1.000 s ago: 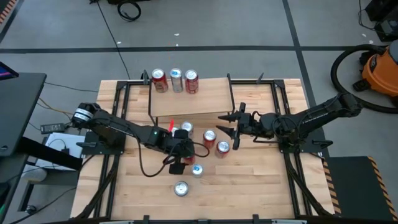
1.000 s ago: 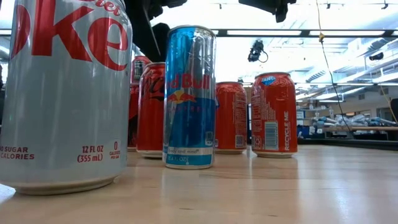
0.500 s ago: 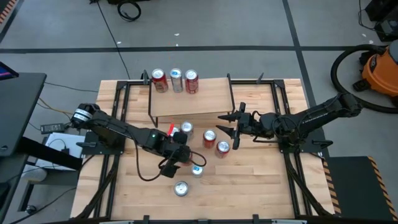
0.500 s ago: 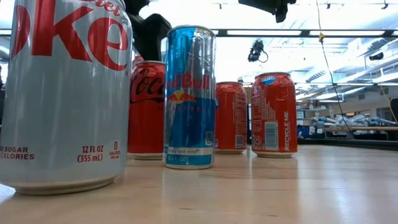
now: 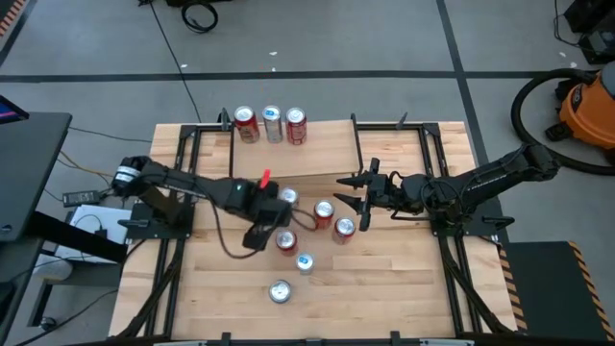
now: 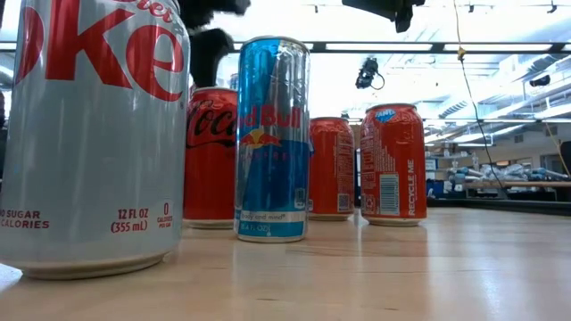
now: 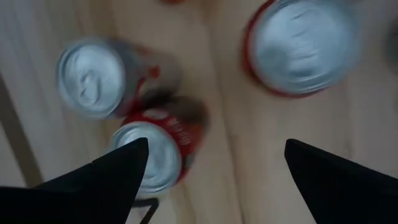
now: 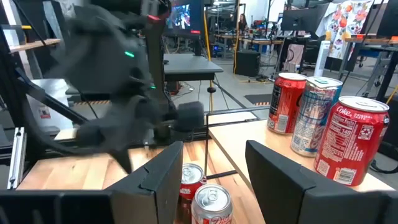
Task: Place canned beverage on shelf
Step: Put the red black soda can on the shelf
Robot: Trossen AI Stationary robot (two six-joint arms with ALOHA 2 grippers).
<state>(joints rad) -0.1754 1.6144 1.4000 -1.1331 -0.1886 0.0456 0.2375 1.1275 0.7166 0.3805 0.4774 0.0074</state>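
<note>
Left gripper (image 5: 270,223) released above loose cans at mid-desk.
Red can (image 5: 285,240) stands on the desk (image 5: 384,279), below the shelf (image 5: 327,154); three cans (image 5: 273,125) occupy the shelf's far-left corner. Right gripper (image 5: 350,192) waits released, right of shelf.

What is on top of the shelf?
On the shelf, three upright cans line its back left edge: left red can, silver can, right red can. The rest is bare. Beneath the board is hidden.
</note>
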